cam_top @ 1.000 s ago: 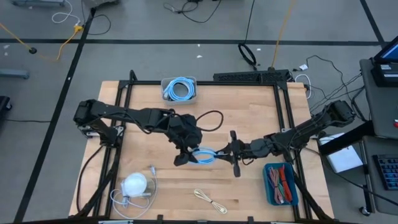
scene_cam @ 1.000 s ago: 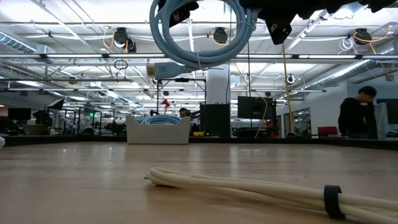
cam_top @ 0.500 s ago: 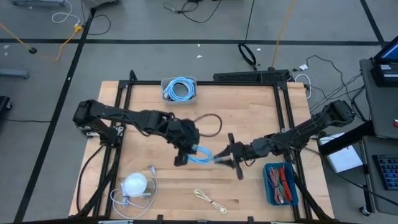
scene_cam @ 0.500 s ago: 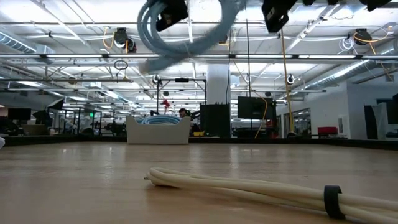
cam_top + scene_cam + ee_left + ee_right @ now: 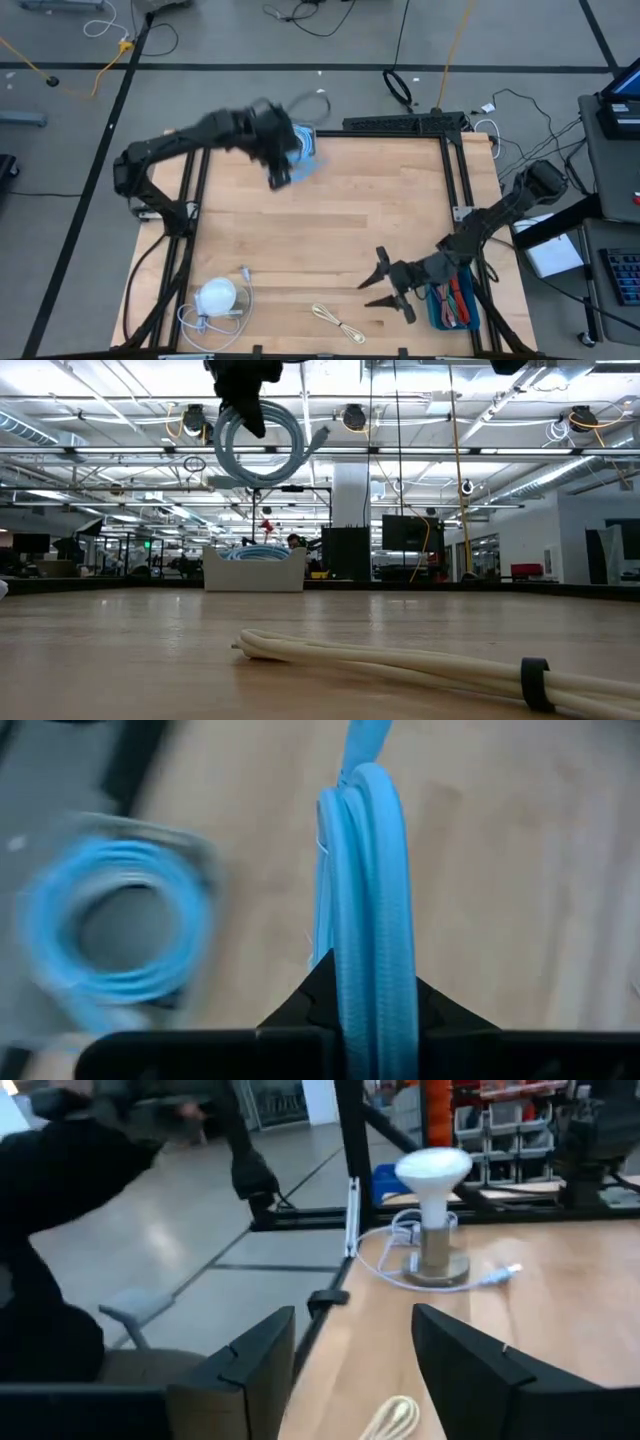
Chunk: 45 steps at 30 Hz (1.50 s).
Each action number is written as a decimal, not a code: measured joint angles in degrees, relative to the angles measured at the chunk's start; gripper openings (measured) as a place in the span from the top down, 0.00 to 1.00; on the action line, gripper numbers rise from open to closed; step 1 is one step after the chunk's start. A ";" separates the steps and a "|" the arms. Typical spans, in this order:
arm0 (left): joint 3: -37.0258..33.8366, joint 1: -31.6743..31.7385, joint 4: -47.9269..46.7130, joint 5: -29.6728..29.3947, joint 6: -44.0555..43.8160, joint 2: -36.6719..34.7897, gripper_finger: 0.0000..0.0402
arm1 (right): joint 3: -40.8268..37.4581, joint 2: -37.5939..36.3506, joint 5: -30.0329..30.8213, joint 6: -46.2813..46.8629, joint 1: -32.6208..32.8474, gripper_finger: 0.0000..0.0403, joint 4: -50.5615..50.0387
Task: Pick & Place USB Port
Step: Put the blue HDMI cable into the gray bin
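Note:
My left gripper (image 5: 284, 168) is shut on a light blue coiled cable (image 5: 304, 160), high above the table's far edge. The coil hangs under it in the low view (image 5: 258, 445). The white bin (image 5: 110, 920) just beyond holds another blue coil and also shows in the low view (image 5: 255, 568). My right gripper (image 5: 372, 282) is open and empty at the near right, its fingers spread in the right wrist view (image 5: 350, 1370). My left gripper pinches several strands of the coil's loop (image 5: 366, 982) between its two fingers, at one place on the ring. The coil hangs below the gripper, on edge, lifted clear of the table (image 5: 262, 460). A loose plug end (image 5: 318, 435) sticks out to the side.
A blue bin (image 5: 452, 295) with red and orange cables stands by my right gripper. A cream bundled cable (image 5: 338, 322) lies near the front edge. A white round device (image 5: 215, 297) with its cord sits at the near left. Black frame rails border the table.
My left gripper has carried the blue coil from the table's middle up and toward the far edge, to beside the white bin. My right gripper has drawn away from the coil, toward the near right beside the blue bin.

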 joint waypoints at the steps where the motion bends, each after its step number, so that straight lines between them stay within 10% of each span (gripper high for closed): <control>1: 1.91 2.00 -1.45 -0.10 0.68 0.39 0.93 | 0.04 0.48 0.55 0.00 0.38 0.52 0.52; 18: 25.07 15.83 -22.30 1.21 21.30 28.93 0.93 | -0.01 6.70 2.77 4.72 0.51 0.58 0.43; 45: 26.53 22.04 -16.57 11.60 22.65 29.96 0.93 | -0.01 6.70 3.12 6.02 0.49 0.58 -1.56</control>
